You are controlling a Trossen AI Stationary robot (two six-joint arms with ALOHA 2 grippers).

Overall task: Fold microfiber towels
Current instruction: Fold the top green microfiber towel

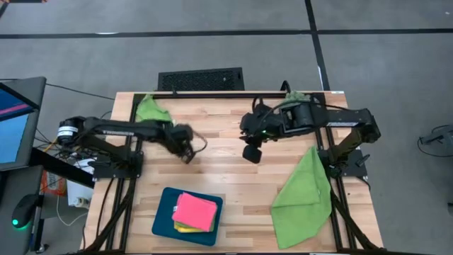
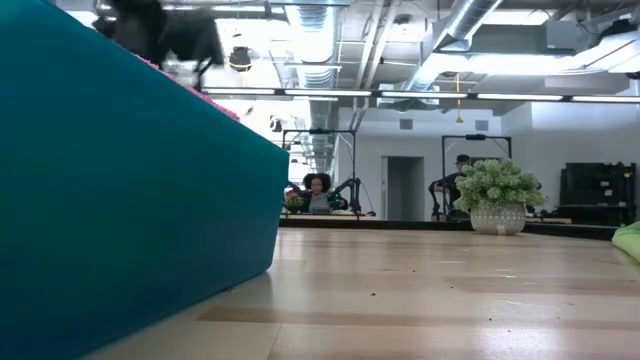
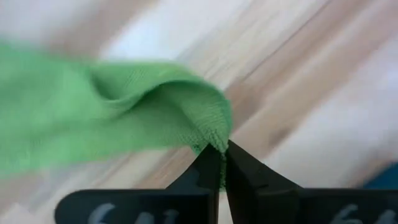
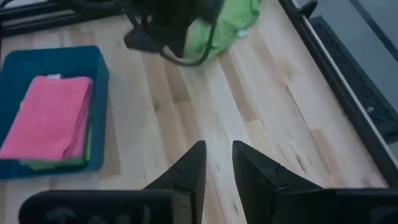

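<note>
Green towel (image 3: 112, 118) edge — pinched between jaws.

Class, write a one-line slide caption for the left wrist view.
Left gripper shut on the edge of a green towel above the wooden table.

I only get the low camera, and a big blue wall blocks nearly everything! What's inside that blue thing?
Observer: It's a tray. A folded pink towel lies in it on top of a yellow towel.
Operator: Where's the left gripper?
Observer: The left gripper is shut, with its tips right at the edge of a green towel. It has pinched it.
Operator: And the other one?
Observer: The right gripper hangs open above the bare table.
</note>
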